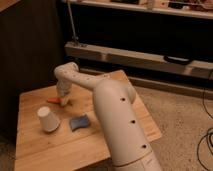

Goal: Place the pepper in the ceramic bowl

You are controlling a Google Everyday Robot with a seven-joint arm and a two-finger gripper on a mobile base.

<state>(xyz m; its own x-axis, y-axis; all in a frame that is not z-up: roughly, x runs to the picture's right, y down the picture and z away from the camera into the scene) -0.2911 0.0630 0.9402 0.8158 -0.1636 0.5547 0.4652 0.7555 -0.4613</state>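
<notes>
The pepper is small and orange-red and lies on the wooden table at the back left. My gripper hangs from the white arm and points down, right beside the pepper's right end, at table height. The arm's thick white body hides the green ceramic bowl behind it, to the right of the gripper.
An upturned white paper cup stands in front of the pepper. A blue sponge lies to its right. A dark wall panel stands to the left of the table, and low shelving runs along behind it.
</notes>
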